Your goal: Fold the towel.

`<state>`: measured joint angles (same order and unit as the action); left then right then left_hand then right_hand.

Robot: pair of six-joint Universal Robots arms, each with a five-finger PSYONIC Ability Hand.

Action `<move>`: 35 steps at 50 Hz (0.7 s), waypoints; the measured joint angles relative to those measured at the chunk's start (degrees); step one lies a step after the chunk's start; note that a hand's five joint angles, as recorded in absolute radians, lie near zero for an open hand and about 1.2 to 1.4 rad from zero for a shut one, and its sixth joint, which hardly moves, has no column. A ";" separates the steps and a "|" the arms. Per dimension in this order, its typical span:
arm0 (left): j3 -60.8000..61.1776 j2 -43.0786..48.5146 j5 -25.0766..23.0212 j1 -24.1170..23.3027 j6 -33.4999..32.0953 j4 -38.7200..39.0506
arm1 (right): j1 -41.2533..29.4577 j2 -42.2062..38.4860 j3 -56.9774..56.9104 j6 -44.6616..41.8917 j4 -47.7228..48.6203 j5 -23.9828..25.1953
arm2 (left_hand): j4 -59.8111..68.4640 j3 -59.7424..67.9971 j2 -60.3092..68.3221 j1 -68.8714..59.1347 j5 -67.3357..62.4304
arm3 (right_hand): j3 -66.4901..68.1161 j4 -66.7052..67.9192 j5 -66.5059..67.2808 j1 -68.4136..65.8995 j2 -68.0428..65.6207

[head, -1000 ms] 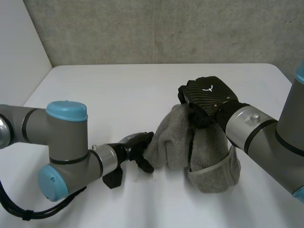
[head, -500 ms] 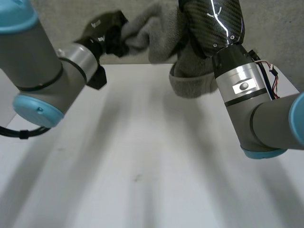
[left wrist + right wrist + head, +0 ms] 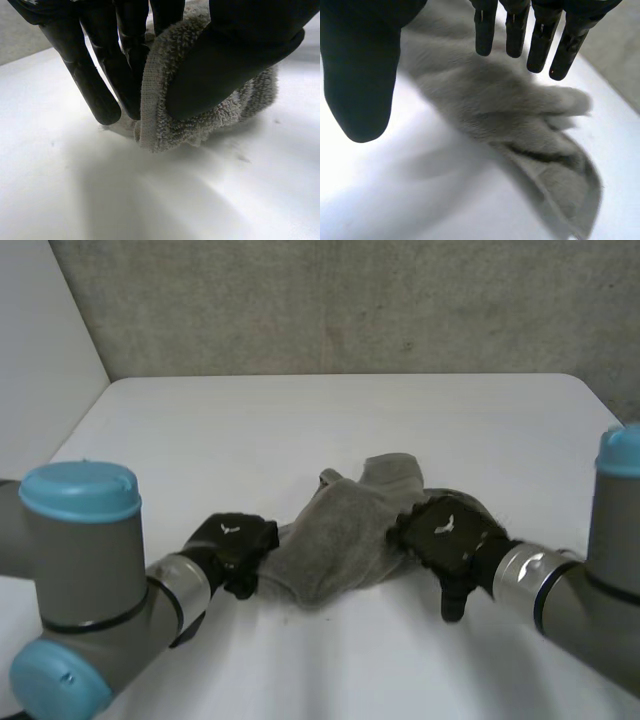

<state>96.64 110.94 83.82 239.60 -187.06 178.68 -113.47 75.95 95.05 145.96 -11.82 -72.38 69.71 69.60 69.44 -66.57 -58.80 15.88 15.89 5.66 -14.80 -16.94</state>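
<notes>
The crumpled towel (image 3: 335, 540) lies around the middle of the table, its long axis running hand to hand; the left hand (image 3: 235, 540) pinches its left end between thumb and fingers, while the right hand (image 3: 447, 533) hangs straight-fingered over the right end, gripping nothing.

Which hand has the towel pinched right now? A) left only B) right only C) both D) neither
A: the left hand clamps the towel by its edge between thumb and fingers, while the right hand hangs over the towel with straight fingers, thumb apart, holding nothing.
</notes>
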 measured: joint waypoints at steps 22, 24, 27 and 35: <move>8.55 -8.40 0.60 -3.91 0.21 -0.21 | -3.43 -24.15 -36.32 10.36 -0.14 10.35 | 0.00 0.00 0.00 0.00 0.00 | 0.97 1.05 1.86 -0.22 -0.16; 8.75 -8.77 0.72 -4.33 0.21 -0.25 | -3.57 -25.33 -37.41 10.08 -0.37 11.02 | 0.00 0.00 0.00 0.00 0.00 | 0.97 1.05 1.86 -0.22 -0.16; 8.89 -9.26 0.90 -4.74 0.18 -0.32 | -4.50 -31.88 -43.32 8.98 -2.90 14.21 | 0.00 0.00 0.00 0.00 0.00 | 4.84 4.82 4.56 -2.16 -2.63; 7.63 -9.37 0.97 -4.16 -0.24 -0.15 | -5.92 -39.27 -51.11 8.67 -8.85 14.57 | 0.00 0.00 0.00 0.00 0.00 | 36.61 36.70 35.07 -30.12 -36.54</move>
<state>104.28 101.57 84.80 235.45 -187.30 178.53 -119.40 36.67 43.94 154.63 -20.67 -57.81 69.71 69.60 69.44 -66.57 -58.80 52.48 52.59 40.73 -44.92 -53.48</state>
